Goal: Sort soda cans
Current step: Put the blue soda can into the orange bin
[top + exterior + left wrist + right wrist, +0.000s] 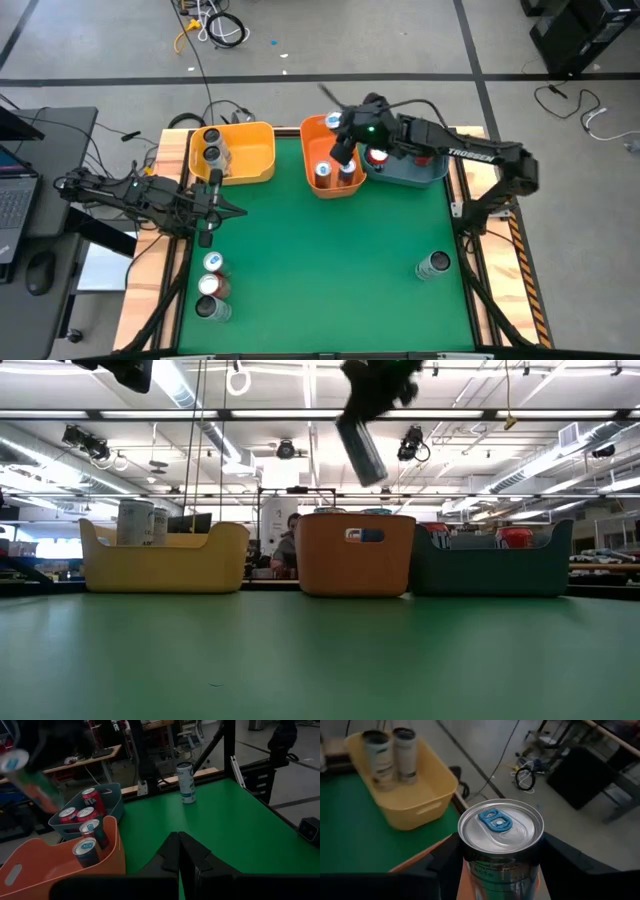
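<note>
- Left claw (207,208) sits clenched on nothing at your desk's (330,270) left edge, just in front of the yellow bin (250,160); its fingertips (181,851) meet in its own wrist view.
- Below it on the high view, three loose cans (212,285) stand in a line near the left front corner; their colours are hard to make out from above.
- Yellow bin holds two pale cans (210,147), blurred in the right wrist view.
- Orange bin (312,175) has two dark cans (90,842) standing inside; you see their tops and part of their sides over the wall.
- Right claw (340,135) hangs above the orange bin grasping a can (501,845) with a blue pull tab; the fingers hide only part of its body, and the low view shows it tilted, dark against the lights.
- Blue bin (425,175) holds red cans (82,810), partly covered by the right arm from above.
- One white-and-blue can (433,265) stands alone near the right edge.
</note>
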### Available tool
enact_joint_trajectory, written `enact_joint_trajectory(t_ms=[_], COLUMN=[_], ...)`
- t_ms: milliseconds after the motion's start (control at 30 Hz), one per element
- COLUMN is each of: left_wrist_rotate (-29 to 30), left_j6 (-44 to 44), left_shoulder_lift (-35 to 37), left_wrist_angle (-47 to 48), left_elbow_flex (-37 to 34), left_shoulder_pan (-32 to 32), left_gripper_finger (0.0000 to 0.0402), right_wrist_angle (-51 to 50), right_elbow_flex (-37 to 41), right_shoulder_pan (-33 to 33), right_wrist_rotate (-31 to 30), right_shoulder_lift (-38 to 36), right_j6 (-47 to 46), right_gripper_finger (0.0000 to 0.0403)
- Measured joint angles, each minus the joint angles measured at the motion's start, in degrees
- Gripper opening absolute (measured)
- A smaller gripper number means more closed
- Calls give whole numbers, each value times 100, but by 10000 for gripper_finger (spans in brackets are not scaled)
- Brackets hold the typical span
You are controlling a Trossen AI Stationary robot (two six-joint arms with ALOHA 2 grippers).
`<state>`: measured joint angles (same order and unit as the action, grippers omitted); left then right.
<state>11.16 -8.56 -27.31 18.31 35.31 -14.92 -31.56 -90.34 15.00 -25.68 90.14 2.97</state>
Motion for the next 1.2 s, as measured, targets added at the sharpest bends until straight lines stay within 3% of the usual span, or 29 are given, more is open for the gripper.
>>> enact_joint_trajectory(t_ms=[233,433,900,1200], left_wrist_rotate=[2,2,7,5], left_j6=[-7,-14,-17,-17], left_shoulder_lift=[0,0,-9,-11], left_wrist_angle=[-2,-2,-13,14], left_elbow_flex=[0,0,0,0], left_shoulder_pan=[0,0,2,0], left_gripper_finger=[1,1,1,1], right_wrist_angle=[3910,5675,6745,6783], right_elbow_flex=[2925,4240,4666,4662], right_shoulder_pan=[766,879,959,1017], right_wrist_rotate=[837,925,812,772], right_shoulder_lift=[-558,-321,608,629], right_j6=[-535,-1202,-1616,-1665], right_gripper_finger=[216,215,218,226])
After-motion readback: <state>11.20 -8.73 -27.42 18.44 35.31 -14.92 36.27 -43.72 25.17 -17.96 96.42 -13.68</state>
